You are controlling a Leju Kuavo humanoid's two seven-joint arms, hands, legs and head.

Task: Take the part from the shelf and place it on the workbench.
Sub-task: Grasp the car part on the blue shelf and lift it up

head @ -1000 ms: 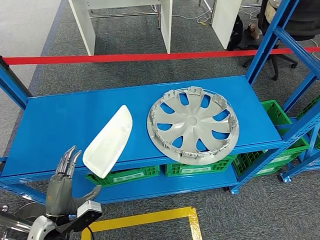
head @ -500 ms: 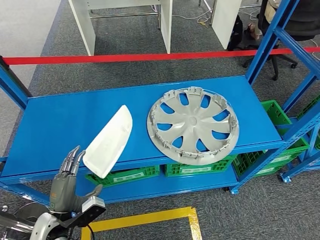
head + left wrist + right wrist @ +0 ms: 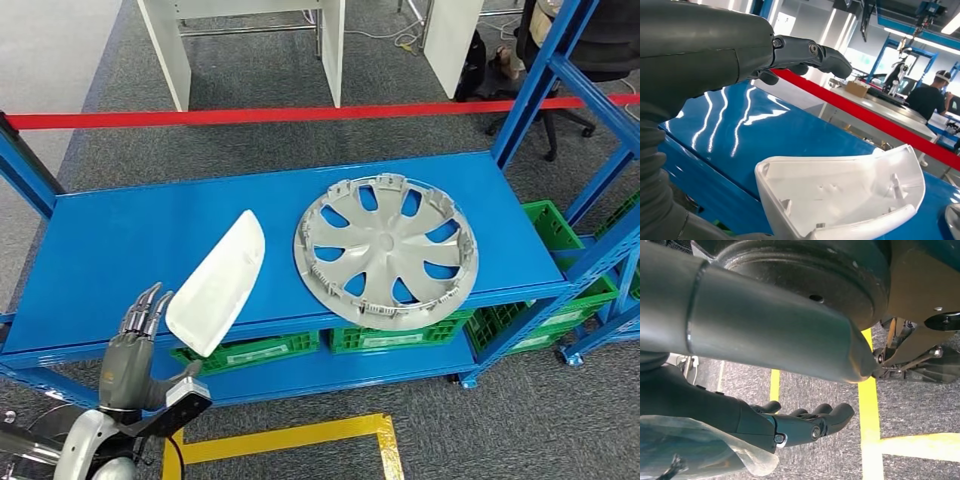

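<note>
One white part (image 3: 217, 283) on blue shelf (image 3: 98, 250), overhanging front edge, hollow side up in left wrist view (image 3: 843, 192). Left hand (image 3: 134, 345) at part's 8 o'clock, just beside it, fingers (image 3: 147, 305) spread, grasping nothing. Silver hubcap (image 3: 386, 250) at part's 3 o'clock, flat on shelf, apart. Green crates (image 3: 249, 352) on lower level. Right hand (image 3: 791, 427) hangs over grey carpet, yellow floor tape (image 3: 868, 440) beneath, fingers loosely extended, nothing held.

The white plastic part (image 3: 217, 283) lies on the blue shelf (image 3: 98, 250), hollow side up. It points toward one o'clock, and its wide end sticks out over the shelf's front edge.
</note>
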